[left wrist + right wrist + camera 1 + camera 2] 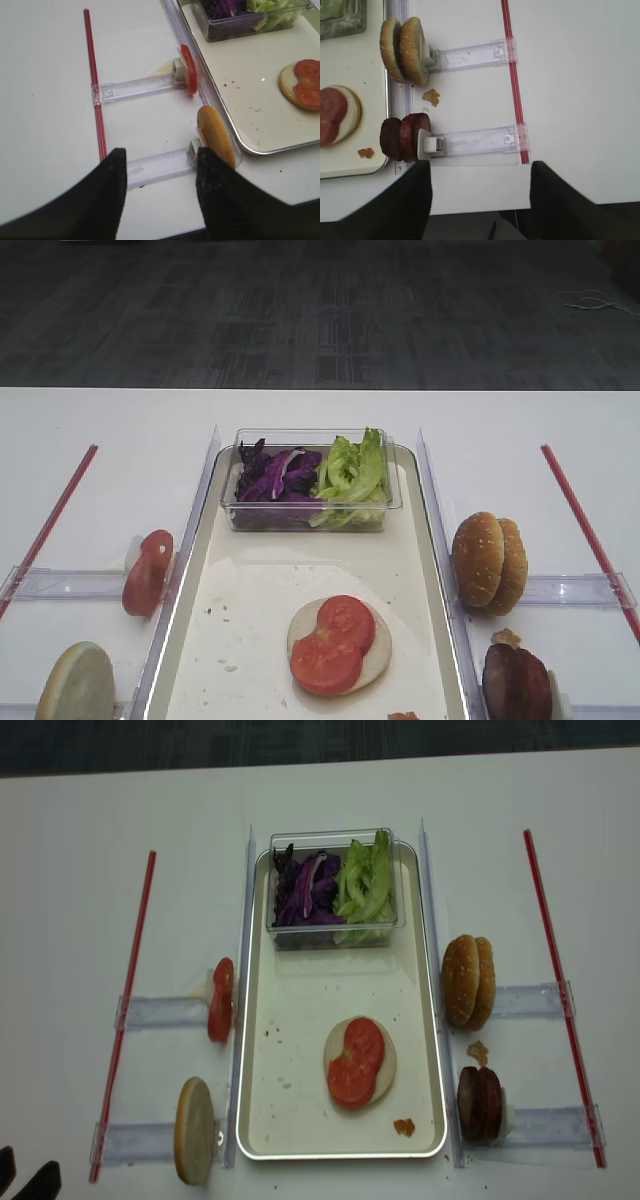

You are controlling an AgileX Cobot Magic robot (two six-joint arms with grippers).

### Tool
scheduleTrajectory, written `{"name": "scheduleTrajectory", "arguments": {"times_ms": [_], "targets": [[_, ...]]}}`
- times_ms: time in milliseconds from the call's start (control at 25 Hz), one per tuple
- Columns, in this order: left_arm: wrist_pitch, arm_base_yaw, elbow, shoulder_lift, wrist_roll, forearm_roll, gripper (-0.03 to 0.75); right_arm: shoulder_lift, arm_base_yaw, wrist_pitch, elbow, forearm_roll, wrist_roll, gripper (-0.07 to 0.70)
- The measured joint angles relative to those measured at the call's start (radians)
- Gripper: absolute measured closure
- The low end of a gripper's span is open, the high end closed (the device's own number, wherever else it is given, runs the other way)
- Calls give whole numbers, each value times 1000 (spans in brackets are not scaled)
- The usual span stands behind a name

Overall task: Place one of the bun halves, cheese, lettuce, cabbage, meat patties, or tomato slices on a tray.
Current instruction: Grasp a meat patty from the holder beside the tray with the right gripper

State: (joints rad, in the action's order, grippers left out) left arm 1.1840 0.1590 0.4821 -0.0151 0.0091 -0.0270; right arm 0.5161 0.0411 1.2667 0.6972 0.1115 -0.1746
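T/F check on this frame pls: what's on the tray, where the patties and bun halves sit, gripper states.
1. Two tomato slices lie on a pale round slice on the tray. True.
2. The meat patties are on the tray. False: they stand on edge in a clear holder right of the tray.
3. The lettuce and cabbage share the clear box at the tray's far end. True.
4. The right gripper is shut on a patty. False: its jaws stand wide apart, holding nothing, short of the patties.
5. The sesame bun halves stand on edge right of the tray. True.
6. The left gripper holds a tomato slice. False: its jaws are open and hold nothing.
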Motion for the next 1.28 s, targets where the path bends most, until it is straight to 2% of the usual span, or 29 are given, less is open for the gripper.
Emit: {"name": "scheduleTrajectory", "arguments": {"times_ms": [600, 1280], "targets": [[0, 0, 0, 0, 0, 0, 409, 235, 0, -11, 22, 90, 9, 181], [0, 0, 0, 0, 0, 0, 409, 313, 0, -15, 28, 162, 26, 181]]}}
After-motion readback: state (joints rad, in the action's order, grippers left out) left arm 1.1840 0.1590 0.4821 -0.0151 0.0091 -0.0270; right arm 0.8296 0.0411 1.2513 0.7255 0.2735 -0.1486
